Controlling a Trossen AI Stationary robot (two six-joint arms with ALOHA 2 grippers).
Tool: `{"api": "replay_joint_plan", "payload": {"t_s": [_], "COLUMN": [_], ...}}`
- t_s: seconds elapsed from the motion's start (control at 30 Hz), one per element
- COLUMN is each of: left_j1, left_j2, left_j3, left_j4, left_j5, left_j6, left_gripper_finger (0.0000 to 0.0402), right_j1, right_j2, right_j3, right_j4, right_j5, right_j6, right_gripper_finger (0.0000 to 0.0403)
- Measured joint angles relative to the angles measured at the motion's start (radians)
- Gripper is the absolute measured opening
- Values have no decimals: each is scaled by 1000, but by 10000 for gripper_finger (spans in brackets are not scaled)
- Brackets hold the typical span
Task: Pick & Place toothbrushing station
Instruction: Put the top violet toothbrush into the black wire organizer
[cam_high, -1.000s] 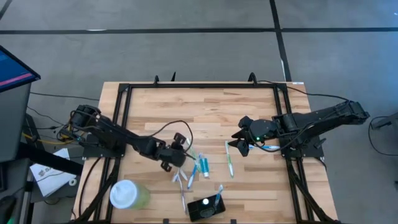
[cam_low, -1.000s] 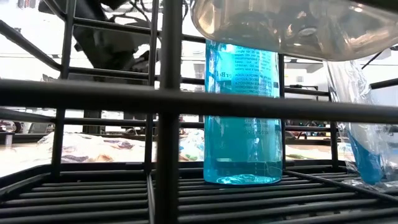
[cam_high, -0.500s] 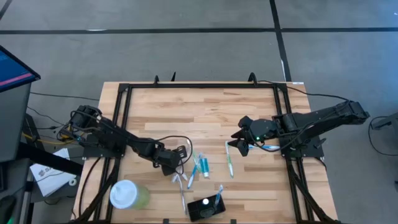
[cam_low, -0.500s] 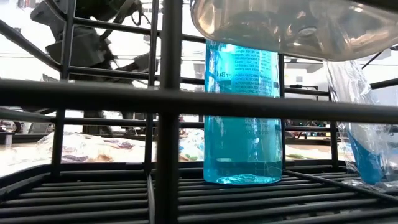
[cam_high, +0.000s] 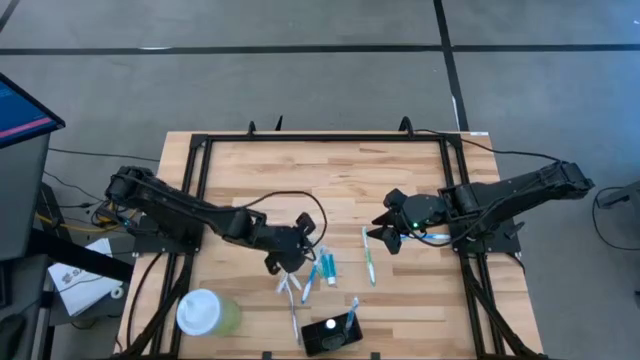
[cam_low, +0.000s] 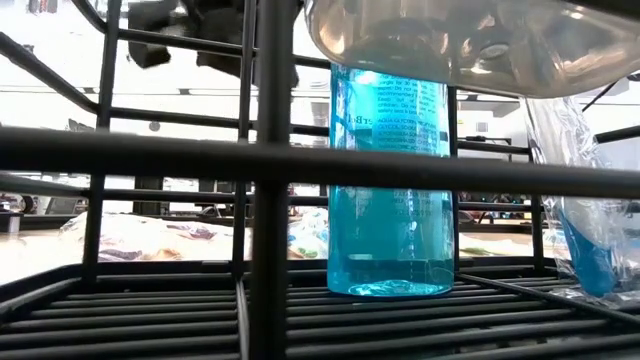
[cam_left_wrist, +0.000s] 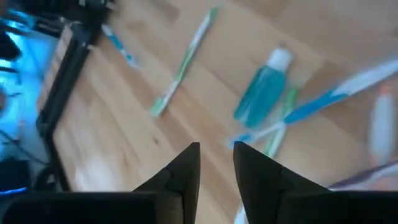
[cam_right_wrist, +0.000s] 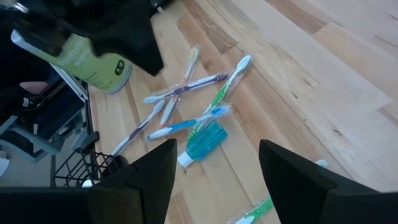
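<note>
At the 7 o'clock corner of the wooden surface (cam_high: 330, 175) stands a pale green canister of wipes. The left gripper (cam_high: 291, 252) hovers at the 11 o'clock edge of the scattered toothbrushes (cam_high: 297, 285); its fingers (cam_left_wrist: 181, 176) stand slightly apart, holding nothing. A teal tube (cam_high: 328, 266) lies among the brushes. At 6 o'clock sits the black holder (cam_high: 333, 333), one toothbrush (cam_high: 351, 314) resting on it. A green-and-white toothbrush (cam_high: 368, 255) lies alone toward 3 o'clock. The right gripper (cam_high: 385, 232) sits beside it, fingers (cam_right_wrist: 140, 180) spread wide, empty.
</note>
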Motion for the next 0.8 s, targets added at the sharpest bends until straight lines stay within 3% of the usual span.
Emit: {"api": "replay_joint_plan", "payload": {"t_s": [0.17,0.3,0.47,0.6,0.7,0.8], "left_j1": [27,49,22,18,23,49], "left_j2": [41,60,83,168,226,254], "left_j3": [123,147,139,137,139,141], "left_j4": [-299,-432,-468,-522,-524,-479], "left_j5": [176,320,277,265,188,159], "left_j6": [17,55,410,558,687,728], "left_gripper_finger": [92,92,92,92,92,92], "right_j1": [-1,-1,-1,-1,-1,-1], "right_j2": [0,0,0,0,0,0], "right_j3": [0,0,0,0,0,0], "right_j4": [0,0,0,0,1,1], "right_j5": [0,10,53,76,79,79], "right_j6": [-2,-8,-11,-11,-7,0], "right_gripper_finger": [219,219,219,219,219,219]}}
